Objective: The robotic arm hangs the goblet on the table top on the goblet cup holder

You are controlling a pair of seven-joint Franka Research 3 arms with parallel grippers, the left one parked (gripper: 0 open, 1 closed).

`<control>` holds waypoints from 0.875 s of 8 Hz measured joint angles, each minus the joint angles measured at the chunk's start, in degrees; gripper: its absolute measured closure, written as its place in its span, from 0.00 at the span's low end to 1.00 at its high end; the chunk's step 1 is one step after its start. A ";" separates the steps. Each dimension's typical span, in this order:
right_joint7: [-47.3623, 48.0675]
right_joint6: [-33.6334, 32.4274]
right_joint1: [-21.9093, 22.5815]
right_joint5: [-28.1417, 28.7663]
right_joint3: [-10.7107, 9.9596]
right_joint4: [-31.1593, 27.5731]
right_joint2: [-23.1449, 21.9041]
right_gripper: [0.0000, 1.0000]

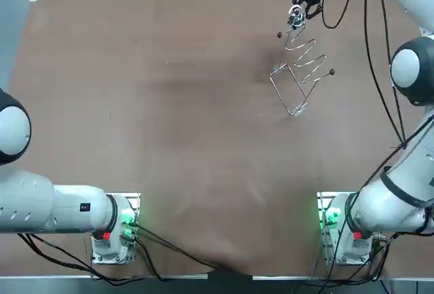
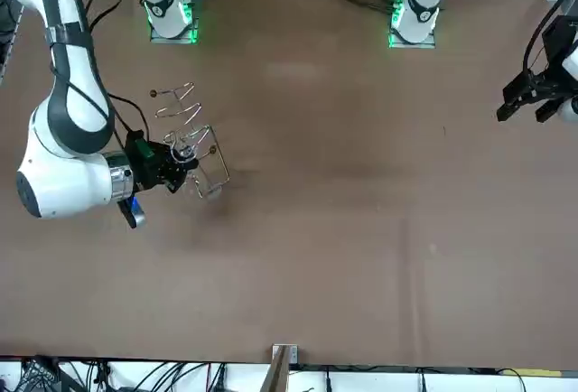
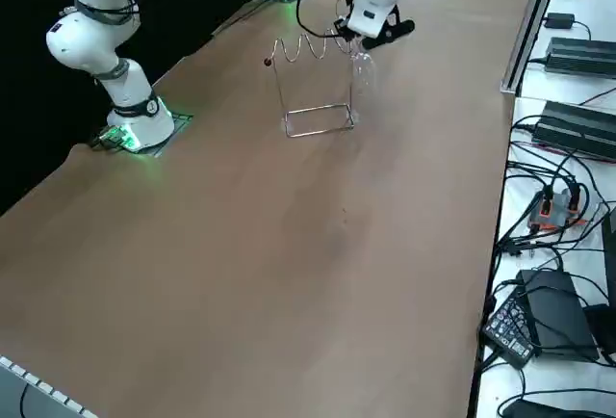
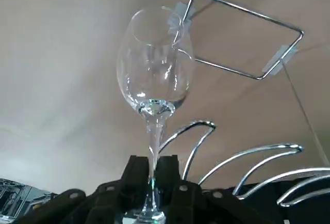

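Right jaws clamp the goblet (image 4: pixel 154 74) by its stem, bowl out ahead, rack (image 1: pixel 300 70) loops just beside them. I'd line the stem with a slot, keep it level, slide in.

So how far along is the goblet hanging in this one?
Done: the goblet is off the table, bowl down, its stem clamped in the right gripper. In hand: it hangs beside the wire loops of the holder, not clearly seated. Left: slide the stem into a slot, then let go.
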 joint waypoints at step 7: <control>-0.85 -4.44 -1.88 -0.25 -0.33 1.30 -1.17 0.89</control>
